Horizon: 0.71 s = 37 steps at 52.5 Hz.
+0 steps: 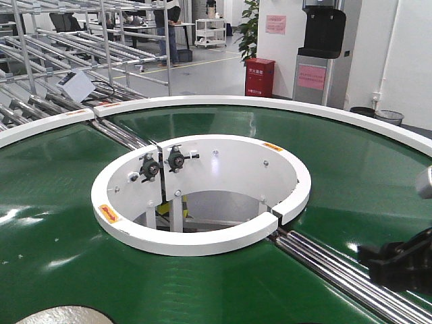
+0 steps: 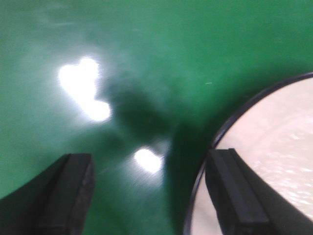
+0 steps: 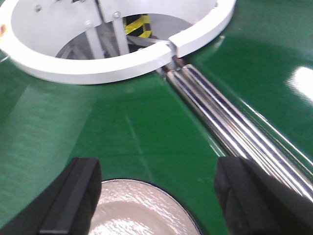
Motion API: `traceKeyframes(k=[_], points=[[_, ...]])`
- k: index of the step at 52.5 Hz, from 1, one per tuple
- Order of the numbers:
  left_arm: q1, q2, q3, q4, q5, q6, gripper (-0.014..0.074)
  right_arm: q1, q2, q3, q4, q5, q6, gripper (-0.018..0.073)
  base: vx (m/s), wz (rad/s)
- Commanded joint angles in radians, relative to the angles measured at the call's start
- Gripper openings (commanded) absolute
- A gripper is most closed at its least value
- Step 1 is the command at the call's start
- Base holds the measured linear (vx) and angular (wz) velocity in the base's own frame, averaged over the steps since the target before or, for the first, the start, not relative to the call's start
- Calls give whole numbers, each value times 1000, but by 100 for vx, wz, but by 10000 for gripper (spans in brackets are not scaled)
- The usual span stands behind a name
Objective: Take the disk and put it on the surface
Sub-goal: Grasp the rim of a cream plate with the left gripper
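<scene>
Hovering low over the green conveyor belt (image 2: 146, 49), the left gripper (image 2: 149, 166) has its two black fingers spread wide, with mostly belt between them. A pale disk (image 2: 274, 137) with a thin dark edge lies flat on the belt. Its rim passes under the finger (image 2: 230, 191) on that view's right, though the blur leaves it unclear whether the two touch. In the front view the disk (image 1: 64, 316) lies on the belt to the near left of the white ring (image 1: 169, 243), well apart from it. The right gripper (image 3: 159, 171) hangs to the near right of the white ring, beside the steel rollers (image 3: 230, 122) that run out from the ring's gap. Its fingers stand wide apart and hold nothing. A pale disk (image 3: 137, 210) lies on the belt just below them, possibly a different one.
</scene>
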Motion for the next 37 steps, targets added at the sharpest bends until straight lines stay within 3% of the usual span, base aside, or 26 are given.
traceKeyframes(k=[1, 5, 13, 21, 25, 29, 37], points=[[18, -3, -22, -147, 21, 137, 573, 14, -13, -37, -25, -69, -25, 531, 0, 0], [30, 33, -22, -215, 49, 229, 573, 14, -13, -37, -25, -69, -25, 531, 0, 0], [30, 106, -26, -265, 83, 337, 573, 14, -13, -37, -27, -69, -25, 531, 0, 0], [30, 166, -26, -390, 212, 483, 545, 14, -13, -37, -27, -83, -32, 531, 0, 0], [28, 193, -26, -440, 284, 514, 497, 13, -13, -37, -27, -95, -32, 531, 0, 0], [21, 216, -26, -462, 335, 527, 402, 13, -13, -37, -28, -102, -32, 531, 0, 0], [-5, 233, -26, -458, 338, 529, 14, 13, -13, -37, -42, -101, -32, 531, 0, 0]])
